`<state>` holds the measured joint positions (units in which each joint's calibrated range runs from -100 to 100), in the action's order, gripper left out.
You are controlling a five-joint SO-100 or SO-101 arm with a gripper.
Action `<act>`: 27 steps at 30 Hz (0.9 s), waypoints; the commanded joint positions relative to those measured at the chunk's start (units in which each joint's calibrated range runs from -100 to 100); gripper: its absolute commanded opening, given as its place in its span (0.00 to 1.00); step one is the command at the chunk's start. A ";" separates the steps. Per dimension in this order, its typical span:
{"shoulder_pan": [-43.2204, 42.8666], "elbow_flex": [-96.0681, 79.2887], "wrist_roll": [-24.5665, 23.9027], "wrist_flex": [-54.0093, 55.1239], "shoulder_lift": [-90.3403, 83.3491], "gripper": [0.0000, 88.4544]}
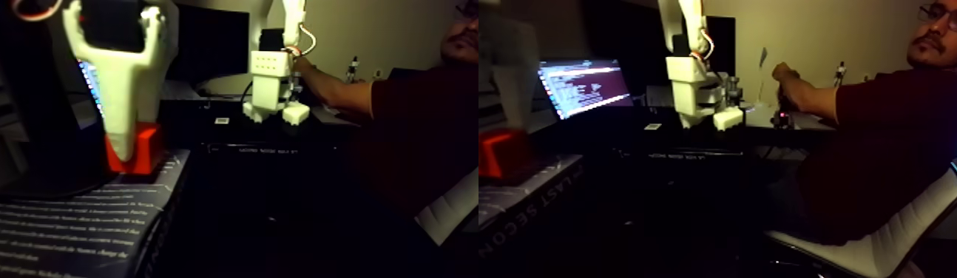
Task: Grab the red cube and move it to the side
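The picture holds two near-equal views side by side. In the left half, the red cube [146, 150] rests on a dark book cover [70, 229] printed with white text. My white gripper [124, 153] comes down from above, and its broad white finger [122, 103] covers the cube's left front. The other finger is hidden, so whether the jaws are pressing on the cube is unclear. In the right half the same cube [503, 151] sits at the left edge under the blurred gripper [515, 111].
A person in a dark red shirt [884, 140] sits on a white chair [891, 244] with a hand held out beyond a second white arm [276, 81] on the dark desk. A lit laptop screen [584, 85] stands behind. The room is dim.
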<state>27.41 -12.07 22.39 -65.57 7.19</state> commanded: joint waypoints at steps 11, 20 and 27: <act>0.40 2.68 -0.68 0.45 2.89 0.01; 0.90 2.68 -0.62 0.45 4.23 0.06; 2.15 2.05 -0.68 0.45 3.81 0.33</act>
<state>29.03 -11.34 21.87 -65.57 11.57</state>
